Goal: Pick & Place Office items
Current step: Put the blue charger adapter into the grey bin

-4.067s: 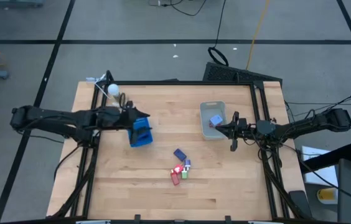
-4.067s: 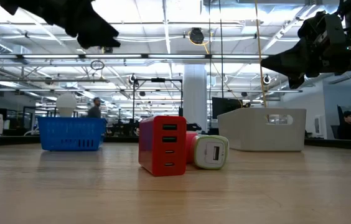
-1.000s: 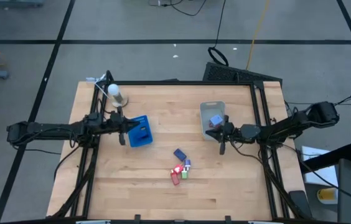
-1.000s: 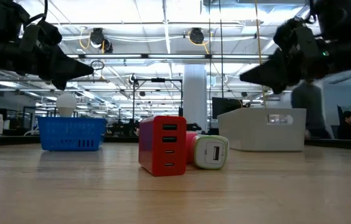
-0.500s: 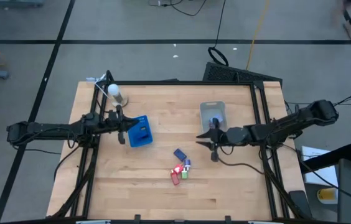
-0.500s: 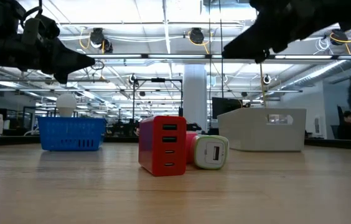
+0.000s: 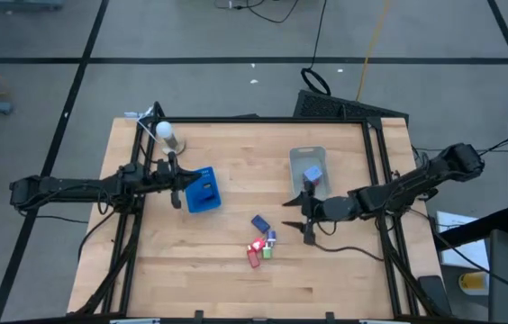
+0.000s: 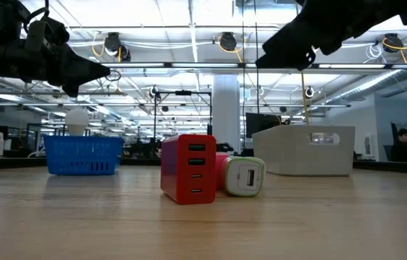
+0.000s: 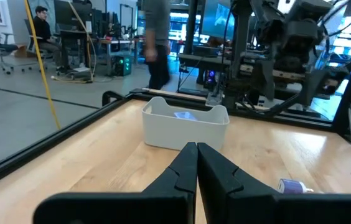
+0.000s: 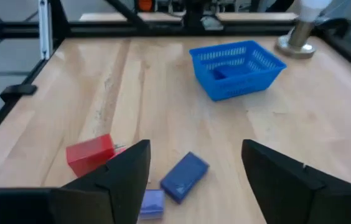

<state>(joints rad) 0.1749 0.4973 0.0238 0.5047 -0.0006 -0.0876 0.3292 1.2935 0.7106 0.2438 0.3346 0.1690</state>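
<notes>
Several small office items lie in a cluster on the wooden table: a blue block point(image 7: 259, 222), a red one point(image 7: 255, 250), a purple one point(image 7: 272, 237) and a green one point(image 7: 267, 253). In the low view the red block point(image 8: 189, 167) and a white one point(image 8: 244, 177) rest on the tabletop. My right gripper point(image 7: 300, 219) hovers open just right of the cluster; in its wrist view the blue block point(image 10: 185, 176) lies ahead between its fingers, untouched. My left gripper point(image 7: 179, 185) waits shut beside the blue basket point(image 7: 204, 190).
A white bin point(image 7: 309, 171) at the back right holds a blue item point(image 7: 312, 174). A white bulb on a stand point(image 7: 166, 132) sits at the far left corner. Black frame rails point(image 7: 137, 162) run along the table's sides. Bare wood lies near the front edge point(image 7: 236, 288).
My right gripper has moved from beside the white bin toward the table's left and near edges, closer to the cluster of items, and its fingers have opened wide. The items have not moved.
</notes>
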